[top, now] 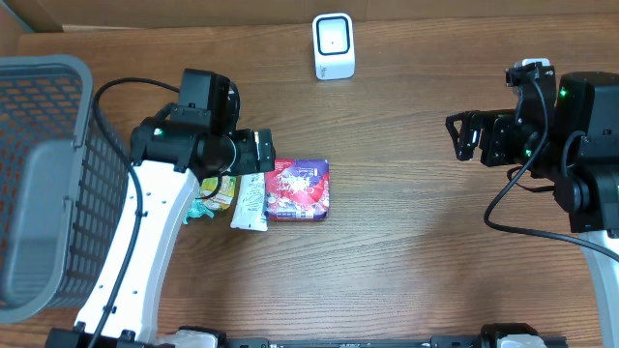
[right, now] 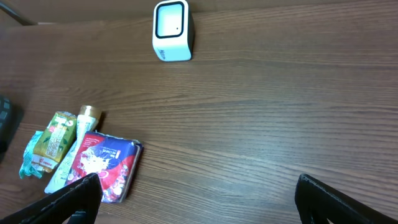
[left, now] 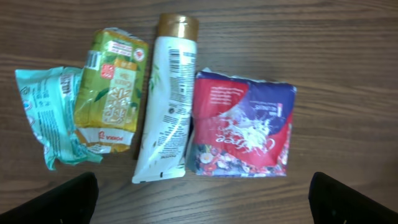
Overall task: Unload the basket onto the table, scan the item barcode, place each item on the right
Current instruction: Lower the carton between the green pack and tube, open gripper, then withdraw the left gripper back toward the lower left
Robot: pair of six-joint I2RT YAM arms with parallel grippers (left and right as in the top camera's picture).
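Left claw [top: 259, 153], spread wide and empty, hovers over the white gold-capped plastic tube [top: 250, 201] and red-and-purple foil pouch [top: 300, 190] lying on the wooden tabletop [top: 406, 242]. Nothing is lifted or scanned yet. The small white box scanner [top: 334, 45] stands far off, and the right claw [top: 462, 137], also spread and empty, idles at the right.

White links [top: 145, 232], black joints [top: 198, 106], looping black cables [top: 513, 208]; green light [top: 562, 94] on right arm [top: 590, 155]
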